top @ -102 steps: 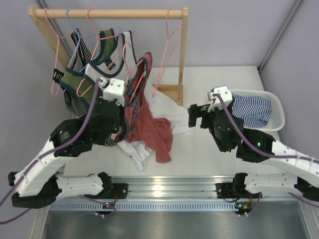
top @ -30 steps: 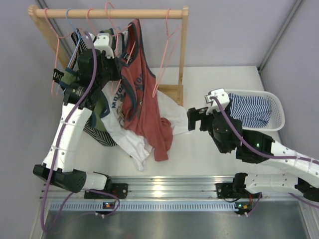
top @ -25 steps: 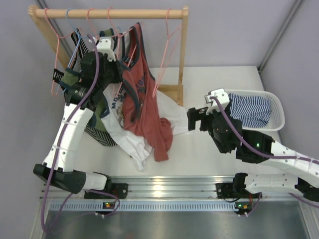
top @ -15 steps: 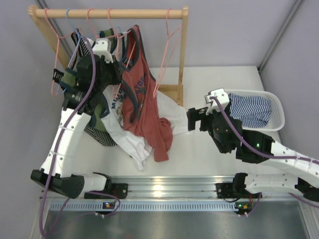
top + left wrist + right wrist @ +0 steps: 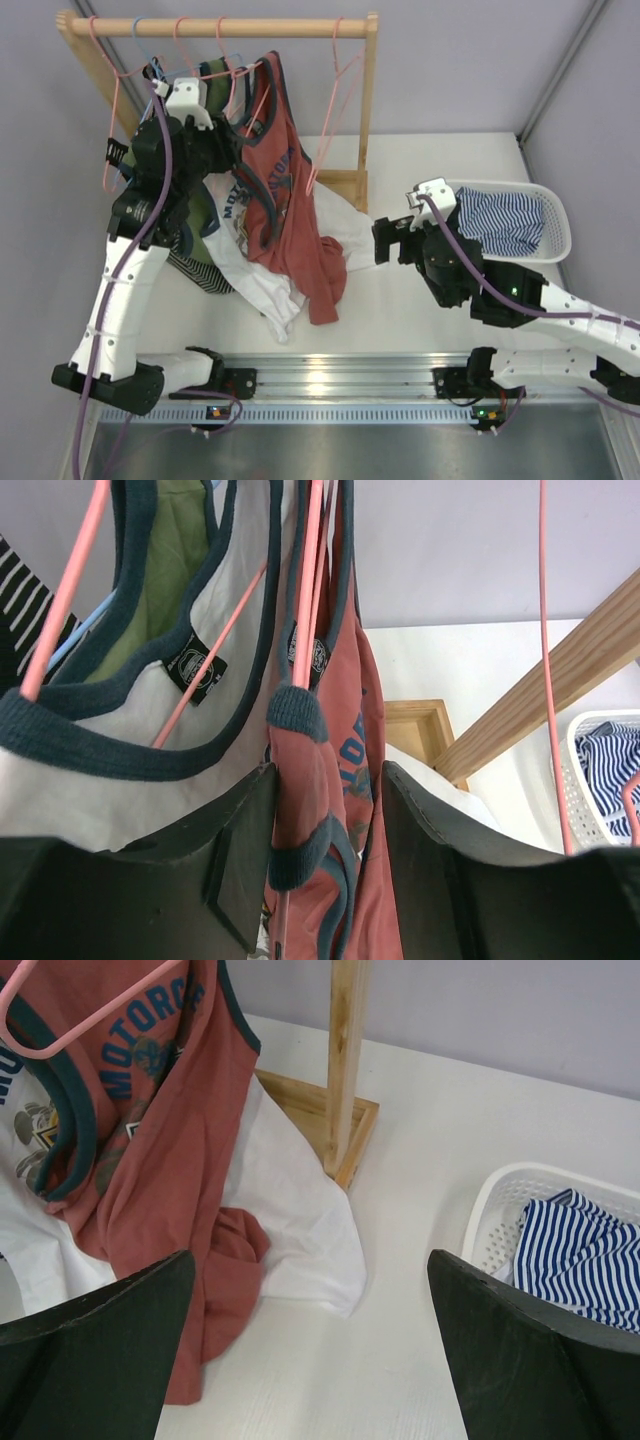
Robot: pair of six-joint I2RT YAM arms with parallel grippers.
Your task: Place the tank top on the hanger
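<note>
The rust-red tank top (image 5: 288, 175) hangs from a pink hanger (image 5: 221, 40) on the wooden rail, and its lower part trails onto the table. In the left wrist view a navy-trimmed strap (image 5: 295, 712) loops over the hanger wire (image 5: 312, 570). The tank top (image 5: 345, 780) drops between the fingers of my left gripper (image 5: 325, 860), which is open; the cloth lies near the left finger, with a gap at the right one. My right gripper (image 5: 386, 240) is wide open above bare table, right of the tank top (image 5: 150, 1160), holding nothing.
The rail (image 5: 300, 27) carries other hangers with a white printed top (image 5: 225, 210), a green one (image 5: 215, 72) and an empty pink hanger (image 5: 335, 100). A white cloth (image 5: 300, 1210) lies by the rack's base (image 5: 320, 1110). A white basket (image 5: 556, 215) holds a striped garment (image 5: 580, 1260).
My left gripper has opened and let go of the tank top's strap, and the arm has drawn back to the left. The tank top stays on the hanger. The right arm is still.
</note>
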